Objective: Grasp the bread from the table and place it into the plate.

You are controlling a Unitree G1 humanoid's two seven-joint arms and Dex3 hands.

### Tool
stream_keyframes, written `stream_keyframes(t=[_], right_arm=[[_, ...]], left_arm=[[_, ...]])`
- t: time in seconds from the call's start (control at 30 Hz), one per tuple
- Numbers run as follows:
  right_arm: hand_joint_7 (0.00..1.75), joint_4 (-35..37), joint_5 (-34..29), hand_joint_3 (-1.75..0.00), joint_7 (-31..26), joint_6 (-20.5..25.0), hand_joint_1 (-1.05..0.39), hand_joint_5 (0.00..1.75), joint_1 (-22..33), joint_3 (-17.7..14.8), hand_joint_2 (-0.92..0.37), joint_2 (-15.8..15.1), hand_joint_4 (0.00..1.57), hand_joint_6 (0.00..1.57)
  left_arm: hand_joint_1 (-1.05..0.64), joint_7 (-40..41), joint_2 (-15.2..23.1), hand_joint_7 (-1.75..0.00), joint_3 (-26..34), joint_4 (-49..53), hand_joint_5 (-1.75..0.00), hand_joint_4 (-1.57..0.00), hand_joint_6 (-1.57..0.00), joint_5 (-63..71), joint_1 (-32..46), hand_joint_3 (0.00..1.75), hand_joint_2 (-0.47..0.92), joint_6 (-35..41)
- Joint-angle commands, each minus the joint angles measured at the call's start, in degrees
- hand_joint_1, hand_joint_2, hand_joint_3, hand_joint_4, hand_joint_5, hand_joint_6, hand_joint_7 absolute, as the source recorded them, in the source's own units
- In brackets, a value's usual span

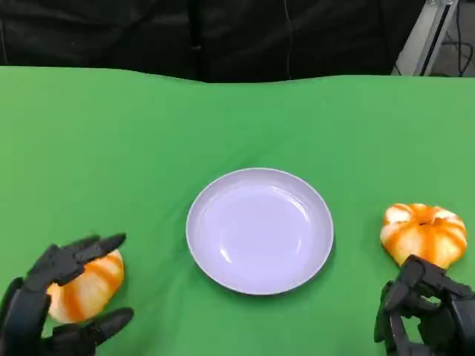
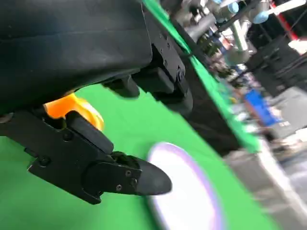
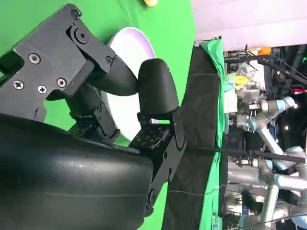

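A white plate (image 1: 260,230) lies at the middle of the green table. One orange-striped bread (image 1: 87,288) sits near the front left. My left hand (image 1: 56,304) is above it, one finger over its far side and another along its near side, with gaps showing. In the left wrist view the bread (image 2: 76,109) lies between the spread fingers (image 2: 120,177), with the plate (image 2: 192,196) beyond. A second bread (image 1: 424,232) rests at the right. My right hand (image 1: 429,317) hangs just in front of it, fingers curled in and holding nothing. The right wrist view shows those fingers (image 3: 153,86) over the plate (image 3: 134,45).
The green cloth (image 1: 223,119) stretches bare toward the far edge, where a dark backdrop hangs. A metal frame (image 1: 430,33) stands at the back right corner. Open cloth lies between each bread and the plate.
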Motion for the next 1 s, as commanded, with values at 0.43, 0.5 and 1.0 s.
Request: stream_keyframes(t=[0.43, 0.5, 1.0], right_arm=[[1.55, 0.23, 0.17, -1.47, -0.54, -0.10, -0.11, 1.75, -0.48, -0.51, -0.35, -0.52, 0.92, 0.87], [1.56, 0.18, -0.11, -1.48, -0.66, -0.33, -0.11, 1.75, -0.47, -0.44, -0.34, -0.55, 0.92, 0.87], [1.56, -0.05, 0.12, -1.47, -0.68, -0.42, -0.12, 1.75, -0.34, -0.03, -0.35, -0.65, 0.91, 0.85]], left_arm=[[-1.03, 25.06, 14.62, 0.00, -18.47, -5.77, -0.01, -0.02, -0.33, 41.39, -2.12, 0.11, 0.92, 42.11], [-1.04, 22.97, 15.70, -0.01, -20.61, -4.39, -0.02, -0.04, -0.32, 40.58, -3.07, 0.14, 0.92, 44.74], [-1.01, 17.78, 20.37, -0.02, -30.12, -1.26, -0.07, -0.17, -0.32, 30.40, -6.43, 0.22, 0.92, 48.95]])
